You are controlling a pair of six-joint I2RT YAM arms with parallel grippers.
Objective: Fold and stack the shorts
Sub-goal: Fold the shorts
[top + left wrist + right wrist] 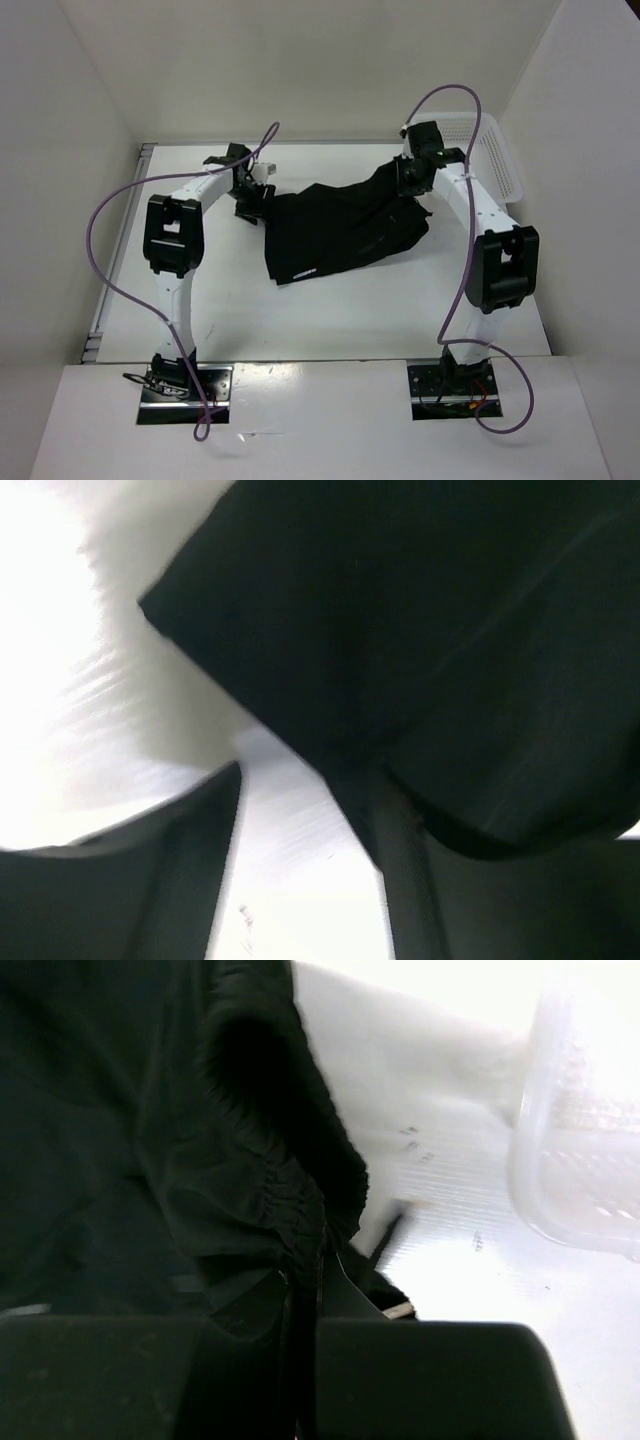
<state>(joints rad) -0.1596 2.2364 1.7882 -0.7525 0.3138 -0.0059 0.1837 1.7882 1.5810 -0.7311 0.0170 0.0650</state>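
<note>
The black shorts lie spread on the white table, a small white logo near the front hem. My left gripper sits at their left edge. In the left wrist view it stands open, bare table between its fingers, while a corner of the shorts hangs over the right finger. My right gripper is at the shorts' far right end. In the right wrist view it is shut on the gathered waistband, which bunches up above the jaws.
A white perforated basket stands at the back right, close beside the right gripper; it shows as a basket in the right wrist view too. White walls close in the table on the left, back and right. Purple cables loop over both arms.
</note>
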